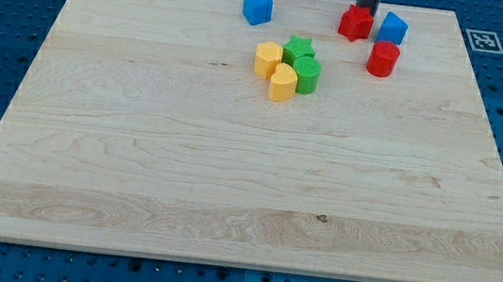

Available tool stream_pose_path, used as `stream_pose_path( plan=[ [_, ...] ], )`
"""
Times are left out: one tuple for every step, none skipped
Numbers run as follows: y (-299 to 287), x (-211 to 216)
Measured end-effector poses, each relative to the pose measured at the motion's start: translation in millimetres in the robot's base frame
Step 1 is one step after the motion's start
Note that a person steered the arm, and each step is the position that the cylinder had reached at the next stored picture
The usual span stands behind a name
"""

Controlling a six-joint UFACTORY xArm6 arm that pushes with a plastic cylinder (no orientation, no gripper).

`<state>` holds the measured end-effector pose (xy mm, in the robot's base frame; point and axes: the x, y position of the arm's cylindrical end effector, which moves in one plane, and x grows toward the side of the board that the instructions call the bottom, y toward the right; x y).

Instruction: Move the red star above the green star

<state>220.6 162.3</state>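
Note:
The red star (pixel 355 24) lies near the view's top, right of centre. The green star (pixel 297 48) lies down and to the left of it, in a tight cluster of blocks. My tip (pixel 367 10) comes down from the view's top edge and stands at the red star's upper right side, touching or nearly touching it. The red star is apart from the green star, up and to its right.
A green round block (pixel 308 73), a yellow hexagon (pixel 267 58) and a yellow block (pixel 283 83) crowd the green star. A blue cube (pixel 258 7) sits up left. A blue block (pixel 393 28) and a red cylinder (pixel 383 58) lie right of the red star.

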Motion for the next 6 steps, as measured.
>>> stream_pose_path(
  plan=[
    [27.8, 9.2],
    [28.3, 24.8],
    [18.1, 30.0],
    [4.9, 30.0],
    [-8.6, 30.0],
    [-32.8, 30.0]
  ],
)
